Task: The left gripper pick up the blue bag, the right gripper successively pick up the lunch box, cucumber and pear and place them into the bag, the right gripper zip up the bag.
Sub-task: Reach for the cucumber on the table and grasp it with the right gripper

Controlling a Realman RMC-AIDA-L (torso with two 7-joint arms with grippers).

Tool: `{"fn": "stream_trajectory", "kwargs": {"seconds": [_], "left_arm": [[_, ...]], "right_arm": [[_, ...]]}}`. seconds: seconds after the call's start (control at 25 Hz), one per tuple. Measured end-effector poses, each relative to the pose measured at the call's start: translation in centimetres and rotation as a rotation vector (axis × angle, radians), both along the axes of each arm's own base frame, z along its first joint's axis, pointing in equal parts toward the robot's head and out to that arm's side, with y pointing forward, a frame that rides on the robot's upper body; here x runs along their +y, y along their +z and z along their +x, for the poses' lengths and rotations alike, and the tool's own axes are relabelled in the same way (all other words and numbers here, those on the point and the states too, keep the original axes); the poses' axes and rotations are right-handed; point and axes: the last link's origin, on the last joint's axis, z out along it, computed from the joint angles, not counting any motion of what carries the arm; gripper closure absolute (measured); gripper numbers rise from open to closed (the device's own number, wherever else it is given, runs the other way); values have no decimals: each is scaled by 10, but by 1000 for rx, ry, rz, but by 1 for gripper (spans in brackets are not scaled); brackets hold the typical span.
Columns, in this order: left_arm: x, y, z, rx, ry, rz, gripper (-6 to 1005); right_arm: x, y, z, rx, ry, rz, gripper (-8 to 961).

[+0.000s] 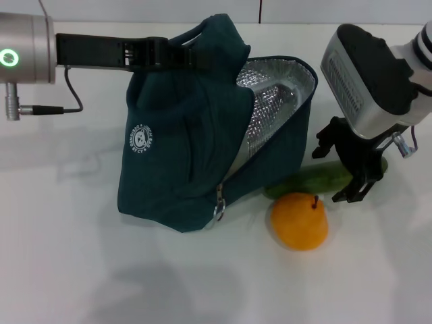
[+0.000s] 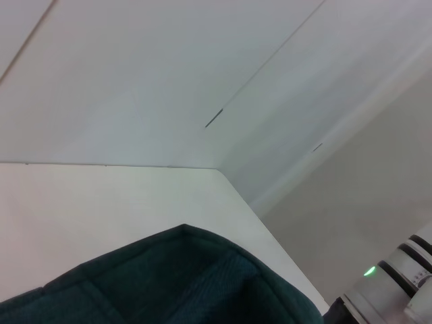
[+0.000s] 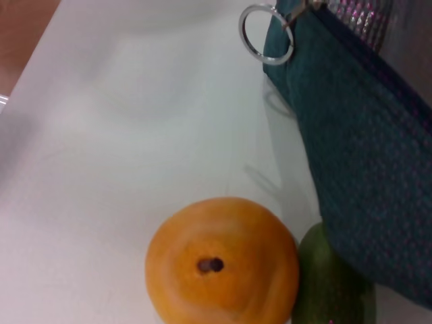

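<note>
The dark blue bag [image 1: 182,148] is held up at its handle by my left gripper [image 1: 172,50], which is shut on it. The bag's mouth gapes to the right and shows silver lining [image 1: 277,101]. A pale grey shape inside may be the lunch box; I cannot tell. The green cucumber [image 1: 310,181] lies on the table by the bag's right foot. My right gripper [image 1: 344,172] is open, its fingers straddling the cucumber's right part. The orange-yellow pear [image 1: 299,221] sits just in front of the cucumber. The right wrist view shows the pear [image 3: 221,263], the cucumber [image 3: 331,287] and the bag [image 3: 364,155].
The zipper's ring pull [image 1: 219,209] hangs at the bag's lower front corner and shows in the right wrist view [image 3: 266,34]. The white table [image 1: 101,270] spreads in front and to the left. The left wrist view shows the bag's top [image 2: 169,283].
</note>
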Motion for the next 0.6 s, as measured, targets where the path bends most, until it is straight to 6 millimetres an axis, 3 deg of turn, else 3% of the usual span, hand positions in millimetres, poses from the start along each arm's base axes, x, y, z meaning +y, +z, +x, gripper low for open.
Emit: {"fn": "stream_trajectory", "kwargs": {"seconds": [0.6], "left_arm": [[-1, -3, 2, -6, -8, -1, 949]], "right_arm": [[4, -15, 7, 5, -6, 3, 136]]}}
